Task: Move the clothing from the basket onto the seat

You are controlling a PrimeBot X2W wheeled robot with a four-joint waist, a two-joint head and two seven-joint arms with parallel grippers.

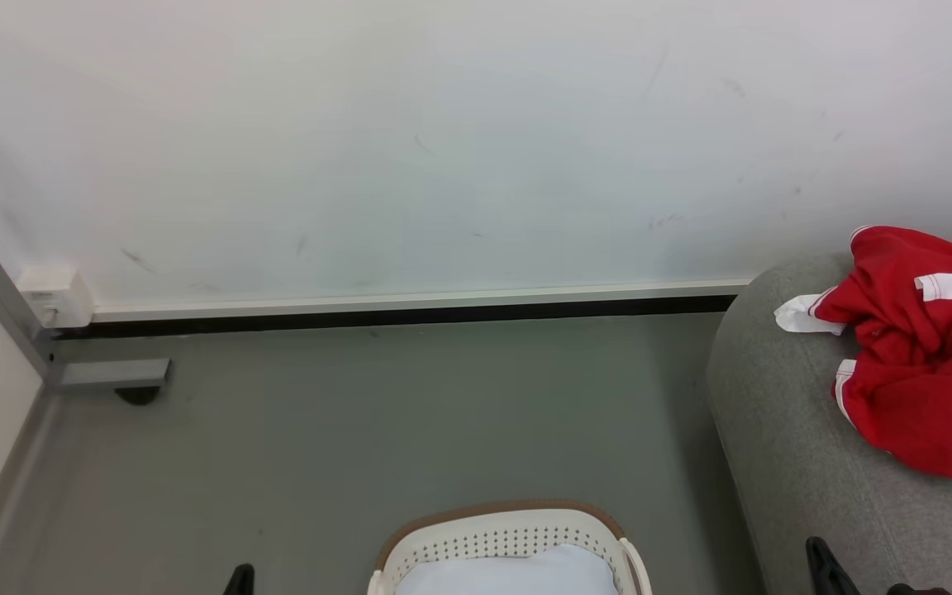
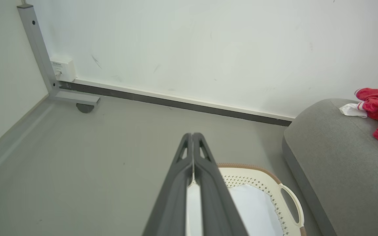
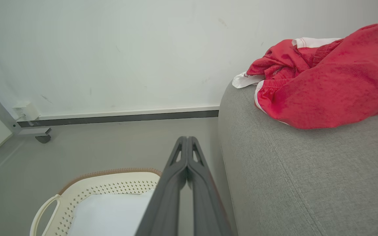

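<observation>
Find the clothing (image 1: 914,364) at three o'clock in the head view, bunched in a red heap with white stripes showing, resting on the seat (image 1: 798,463) near its rounded corner. Find the basket (image 1: 497,529) at six o'clock, standing on the grey floor (image 1: 360,430) just beside the seat, with a flat pale pad (image 1: 517,574) across what shows of its inside. Note the left gripper (image 2: 192,135) and the right gripper (image 3: 187,138), each with fingers pressed flat together on nothing; in the head view, left tip at seven o'clock beside the basket, right tip at five o'clock over the seat's edge. Judged as the tail of the task, with the red pieces on the seat and apart from the basket. Next, probably: look into the hidden near part of the basket; if a piece remains, spread the fingers, reach down past the rim, pinch cloth and not the pad, lift clear, swing to three o'clock, release beside the heap
</observation>
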